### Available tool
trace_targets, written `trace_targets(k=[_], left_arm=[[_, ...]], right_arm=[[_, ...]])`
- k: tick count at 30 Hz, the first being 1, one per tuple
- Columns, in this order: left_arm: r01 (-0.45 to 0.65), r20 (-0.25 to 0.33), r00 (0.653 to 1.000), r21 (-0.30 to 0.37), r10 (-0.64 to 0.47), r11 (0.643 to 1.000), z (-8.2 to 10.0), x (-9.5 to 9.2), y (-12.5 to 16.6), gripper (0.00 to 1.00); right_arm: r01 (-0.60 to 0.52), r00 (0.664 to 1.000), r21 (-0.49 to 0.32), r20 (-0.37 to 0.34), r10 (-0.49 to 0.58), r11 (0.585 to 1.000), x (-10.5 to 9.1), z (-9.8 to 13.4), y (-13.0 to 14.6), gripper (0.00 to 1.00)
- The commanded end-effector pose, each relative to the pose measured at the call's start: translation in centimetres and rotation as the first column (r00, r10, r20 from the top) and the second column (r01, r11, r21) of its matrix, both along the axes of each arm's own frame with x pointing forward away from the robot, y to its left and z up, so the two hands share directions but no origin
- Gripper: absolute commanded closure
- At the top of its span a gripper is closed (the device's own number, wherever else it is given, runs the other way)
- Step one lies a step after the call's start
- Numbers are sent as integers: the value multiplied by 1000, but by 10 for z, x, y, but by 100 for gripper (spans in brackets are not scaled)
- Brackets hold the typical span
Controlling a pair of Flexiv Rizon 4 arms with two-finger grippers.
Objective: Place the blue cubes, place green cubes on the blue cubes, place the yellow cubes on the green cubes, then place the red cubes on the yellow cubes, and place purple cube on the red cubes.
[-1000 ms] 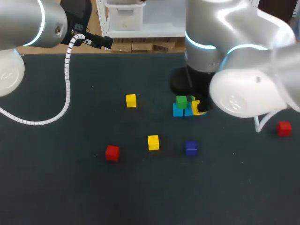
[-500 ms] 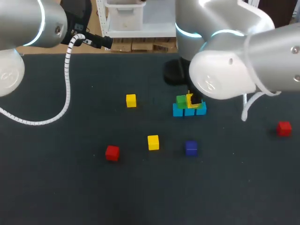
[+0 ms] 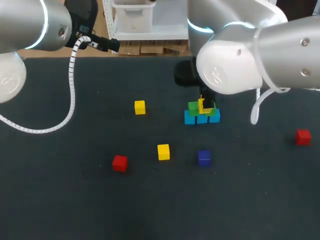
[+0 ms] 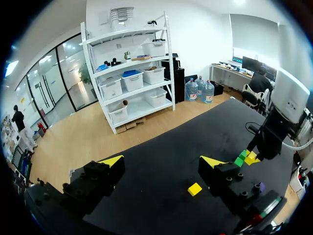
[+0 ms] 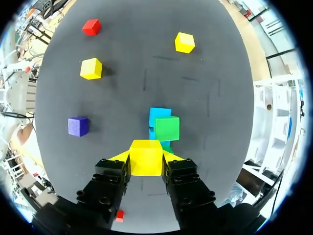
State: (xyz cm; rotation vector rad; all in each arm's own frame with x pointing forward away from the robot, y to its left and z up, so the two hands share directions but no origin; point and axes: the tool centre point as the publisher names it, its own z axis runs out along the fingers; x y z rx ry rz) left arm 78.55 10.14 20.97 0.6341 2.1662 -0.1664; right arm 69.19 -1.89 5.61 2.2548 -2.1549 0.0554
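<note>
Over the table's left side hung the left arm [image 3: 30, 25], a white coiled cable [image 3: 72, 75] sagging from it above the dark table [image 3: 60, 200]. The left gripper [image 4: 161, 162] hovered high, its claw spread wide with nothing in it.

Going rightward, I counted the loose cubes. One red cube [image 3: 119, 163] lay toward the near side, and a yellow cube [image 3: 139, 107] lay farther back. A second yellow cube [image 3: 163, 152] sat right of the red one, and the single purple cube [image 3: 203, 158] sat just past that.

Behind the purple one stood three blue cubes [image 3: 201, 119], slightly apart in a row whose long axis ran left to right across the table. A green cube [image 3: 193, 107] sat on the row's left end. A sliver of a second green cube [image 5: 167, 146] peeked from under the right gripper [image 5: 145, 164]. The claw held a third yellow cube [image 5: 145, 154], pinched by two opposite sides and square with the fingers, over the row beside the first green cube. Whether it touched what lay beneath, I could not tell.

The right arm [image 3: 240, 55] bulked over the back of the stack and hid the table behind it. Far right, well apart, lay the other red cube [image 3: 302, 136]. That made three yellow, two red and one purple.
</note>
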Motion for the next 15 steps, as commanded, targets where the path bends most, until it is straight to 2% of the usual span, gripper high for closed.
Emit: trace_targets(k=[1, 15], left_arm=[[4, 0, 1000, -2, -4, 1000, 0, 1, 1, 0], [4, 0, 1000, -2, -4, 1000, 0, 1, 1, 0]], right_arm=[[6, 1000, 17, -25, -6, 1000, 7, -2, 0, 100], [38, 999, 42, -39, -37, 998, 19, -2, 0, 100]])
